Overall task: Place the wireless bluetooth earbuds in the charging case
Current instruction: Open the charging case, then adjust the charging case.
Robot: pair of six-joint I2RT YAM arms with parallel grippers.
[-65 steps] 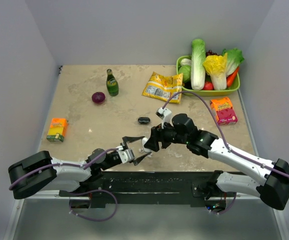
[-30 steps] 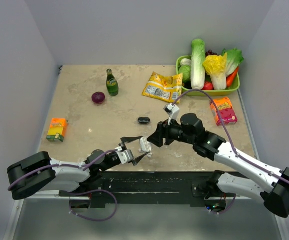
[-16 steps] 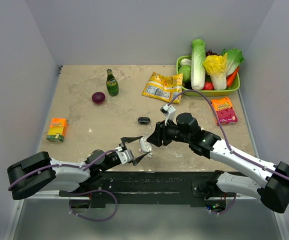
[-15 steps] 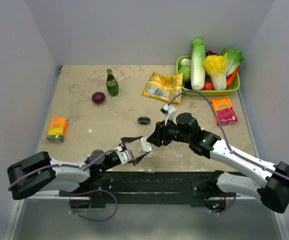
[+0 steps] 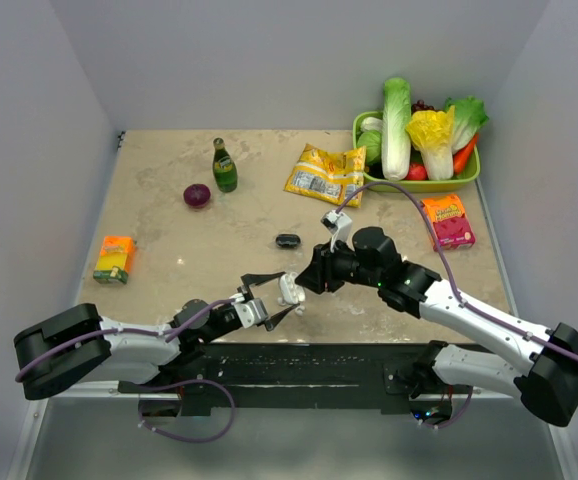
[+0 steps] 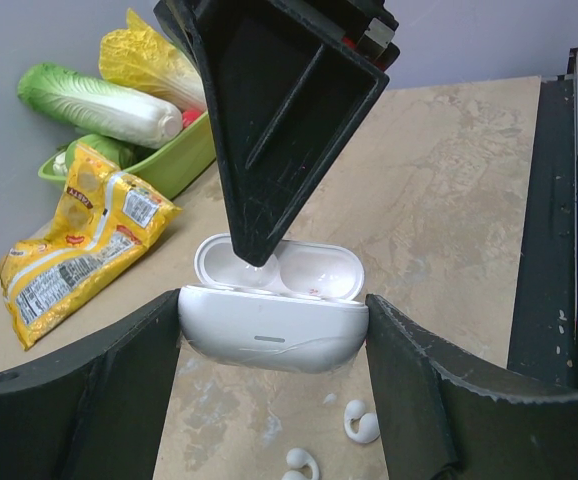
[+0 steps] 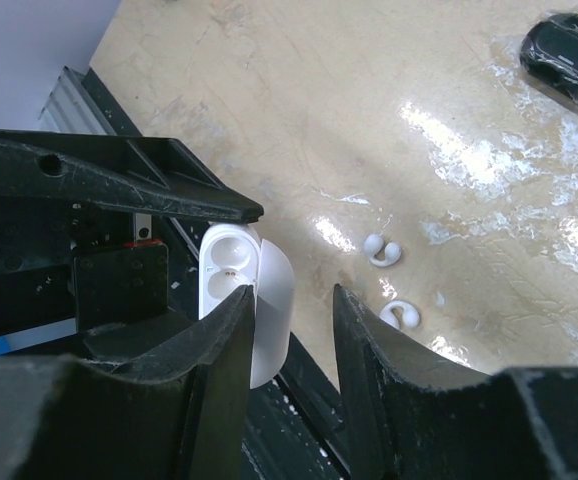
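**Stage of the task.** The charging case (image 6: 269, 332) is held off the bench (image 5: 169, 232), above the middle of its near edge. The left gripper (image 5: 281, 296) holds it, jaws spread wide with one finger against each end of the case. The lid is swung open, and the two sockets visible in the wrist views look empty.

Both earbuds (image 7: 382, 250) lie loose on the bench just beside the case, close to the near edge, the second one (image 7: 401, 316) near the first but not touching it. Neither has been picked up. Opening the case therefore appears done, while picking up and seating each earbud remains.

**Right gripper.** The right gripper (image 7: 294, 300) stands partly open astride the raised lid and carries nothing. One finger is against the lid, and bare bench shows between the lid and the other finger.

**Surroundings.**
- A small dark object (image 5: 288, 240) lies mid-bench.
- A green bottle (image 5: 224, 166) and a purple onion (image 5: 197, 195) stand toward the far left.
- An orange carton (image 5: 115, 259) lies by the left edge.
- A yellow snack bag (image 5: 325, 173) lies beside a green basket (image 5: 421, 186) of vegetables at the far right corner.
- A pink packet (image 5: 447, 221) lies near the right edge.

All of these are well apart from the work.

**Obstruction.** The right finger over the case mouth is the only apparent obstruction.
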